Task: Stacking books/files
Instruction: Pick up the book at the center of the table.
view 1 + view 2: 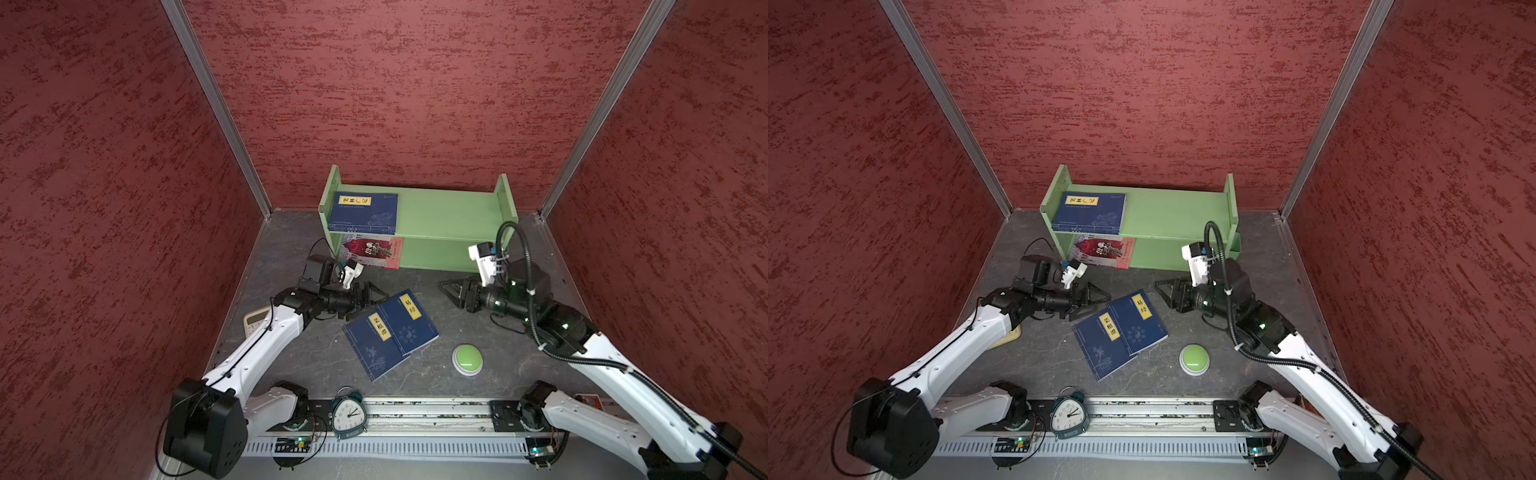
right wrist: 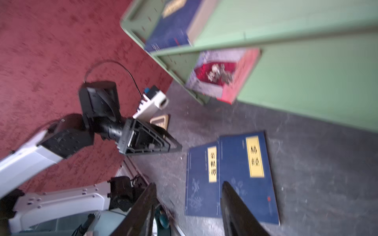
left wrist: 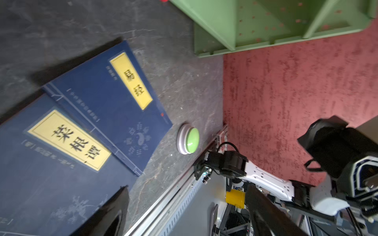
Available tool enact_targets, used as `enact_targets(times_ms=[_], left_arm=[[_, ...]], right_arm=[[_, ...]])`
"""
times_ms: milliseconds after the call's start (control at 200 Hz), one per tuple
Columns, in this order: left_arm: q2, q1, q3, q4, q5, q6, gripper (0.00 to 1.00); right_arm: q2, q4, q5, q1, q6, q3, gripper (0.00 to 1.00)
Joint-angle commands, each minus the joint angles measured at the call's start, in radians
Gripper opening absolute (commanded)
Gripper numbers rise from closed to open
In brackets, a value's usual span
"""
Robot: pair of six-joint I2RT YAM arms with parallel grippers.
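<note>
Two navy books lie flat on the table [image 1: 316, 357] in front of the shelf [image 1: 449, 216]. The upper book [image 1: 409, 322] seems to overlap one long edge of the lower book [image 1: 374, 351]. A third navy book [image 1: 363, 212] rests on the shelf's top board at its left end, and the red book [image 1: 374, 251] sits on the board below, jutting a little past the shelf's front. The left gripper [image 1: 372, 301] hangs in front of the shelf's left end, just beside the lower book's far corner, with its jaws spread wide and empty. The right gripper [image 1: 446, 287] hangs in front of the shelf's right end, near the upper book but clear of it, with its jaws apart and nothing between them. These look like thin, light paperbacks with smooth covers, so they will likely bend and droop if pinched at a corner. They will probably slide on each other rather than lift cleanly. Lying flat, they offer no gap for a finger. The best hold is probably the upper book's raised edge where it rides on the lower one, gripped near the stiffer spine, mid-length. The red book's jutting edge looks the easiest to pinch.
</note>
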Motion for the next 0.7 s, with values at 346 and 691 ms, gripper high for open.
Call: enact_targets(times_ms=[346, 691], left_arm=[[0.183, -0.077, -0.061, 0.176, -0.122, 0.052, 0.99], [0.217, -0.071, -0.068, 0.195, -0.117, 0.065, 0.99]], right_arm=[[0.177, 0.297, 0.190, 0.070, 0.228, -0.314, 0.56], [0.393, 0.388, 0.220, 0.069, 0.237, -0.294, 0.60]])
